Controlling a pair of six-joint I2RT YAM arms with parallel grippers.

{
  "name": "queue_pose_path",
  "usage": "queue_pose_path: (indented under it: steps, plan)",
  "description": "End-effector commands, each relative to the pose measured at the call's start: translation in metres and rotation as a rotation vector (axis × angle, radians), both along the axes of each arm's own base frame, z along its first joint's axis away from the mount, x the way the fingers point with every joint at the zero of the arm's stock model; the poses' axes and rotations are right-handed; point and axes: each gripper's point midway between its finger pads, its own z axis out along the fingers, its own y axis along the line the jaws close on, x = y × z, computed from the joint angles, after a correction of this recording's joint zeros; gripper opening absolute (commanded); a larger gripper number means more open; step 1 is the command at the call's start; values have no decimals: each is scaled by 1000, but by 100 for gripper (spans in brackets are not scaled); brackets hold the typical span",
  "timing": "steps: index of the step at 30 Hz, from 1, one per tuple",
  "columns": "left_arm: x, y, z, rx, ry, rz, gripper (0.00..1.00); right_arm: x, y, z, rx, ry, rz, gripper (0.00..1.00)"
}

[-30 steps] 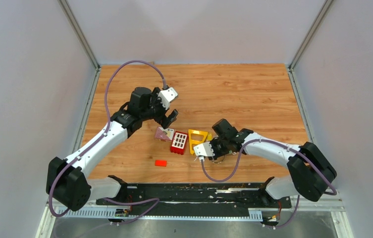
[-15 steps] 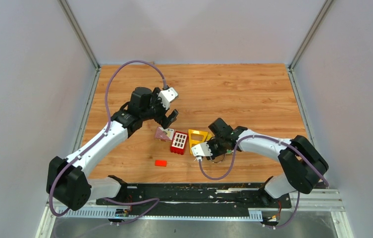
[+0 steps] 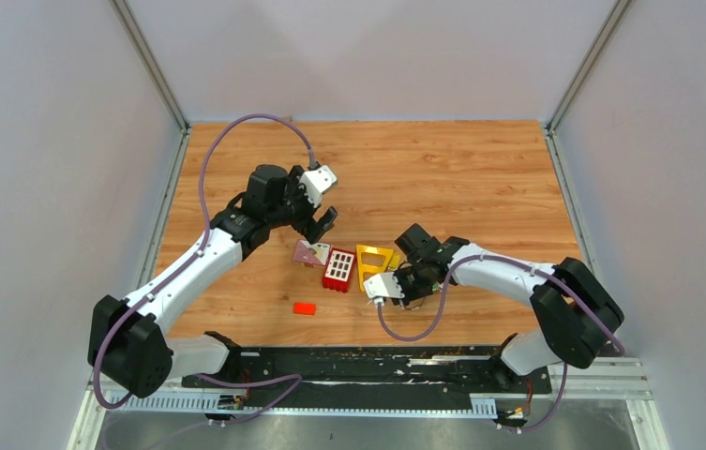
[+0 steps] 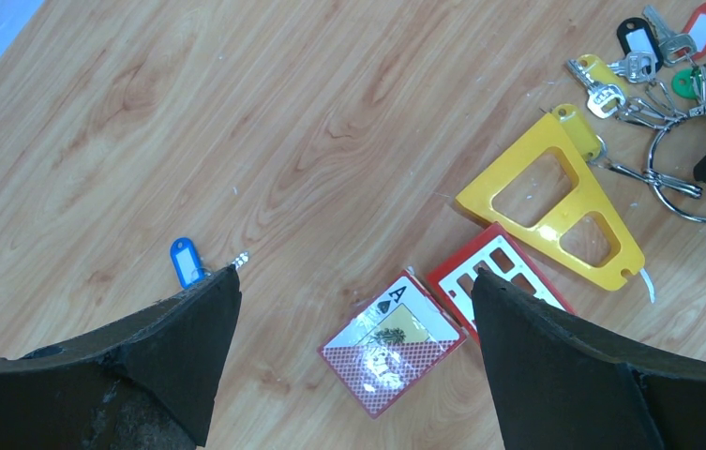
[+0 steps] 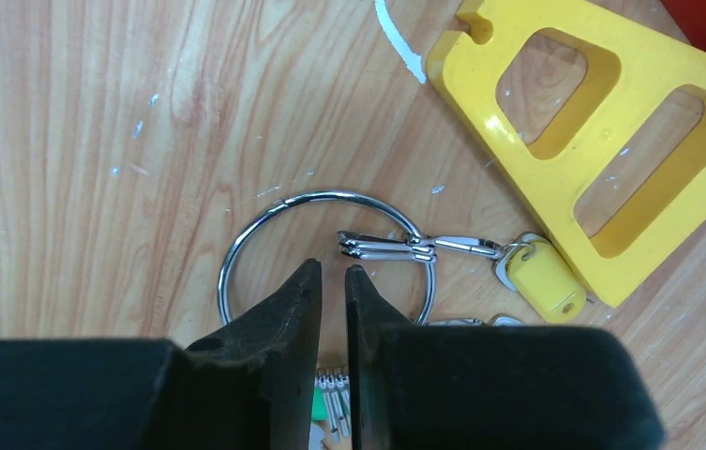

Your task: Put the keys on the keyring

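The right pincer (image 5: 330, 274) of a two-armed robot hangs over a thin round silver wire keyring (image 5: 325, 195) lying flat on the wooden bench (image 3: 480, 169). Its fingers are drawn almost together, with only a slit between them. Whether they nip the wire hidden beneath them cannot be told. Slim silver clips (image 5: 382, 247) already sit on the ring, one leading to a yellow-headed key (image 5: 541, 277) just beside a yellow triangular plastic frame (image 5: 602, 131). More coloured-head keys (image 4: 630, 66) cluster near the ring. A blue-tagged key (image 4: 185, 261) lies well apart, by the left pincer (image 4: 356, 281), which gapes wide and empty above a playing card (image 4: 391, 342). The likely hazard: thin wire lying flat on wood may squirt from closing fingers and drag the clipped keys along, or the ring may lift askew.
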Motion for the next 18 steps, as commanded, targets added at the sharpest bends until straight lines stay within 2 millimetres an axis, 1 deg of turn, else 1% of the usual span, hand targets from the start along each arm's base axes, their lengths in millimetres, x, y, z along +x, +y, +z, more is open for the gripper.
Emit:
queue_pose_path:
  steps: [1, 4, 6, 7, 8, 9, 11, 13, 15, 18]
  plan:
    - [-2, 1, 1, 10, -15, -23, 99, -1, 12, 26, 86, 28, -67, 16]
    - [-13, -7, 0, 9, -44, -133, 98, 3, 9, 35, 123, 50, -146, 20]
    - [-29, -17, -6, 7, -74, -279, 95, 9, 4, 46, 174, 50, -208, 22]
    - [-41, -23, -9, 0, -89, -371, 94, 12, 0, 53, 199, 45, -240, 22]
    - [-57, -30, -14, 0, -114, -506, 92, 16, -5, 61, 226, 38, -275, 23]
    - [-72, -36, -19, 13, -131, -616, 92, 24, -12, 74, 266, 16, -324, 23]
    - [-92, -45, -32, 89, -173, -786, 92, 33, -22, 95, 328, -11, -405, 24]
    - [-102, -55, -44, 179, -203, -893, 91, 44, -35, 115, 385, -39, -503, 24]
    - [-107, -69, -52, 224, -209, -973, 90, 55, -47, 132, 429, -63, -597, 25]
    - [-112, -95, -57, 247, -193, -1073, 86, 67, -63, 150, 466, -66, -726, 30]
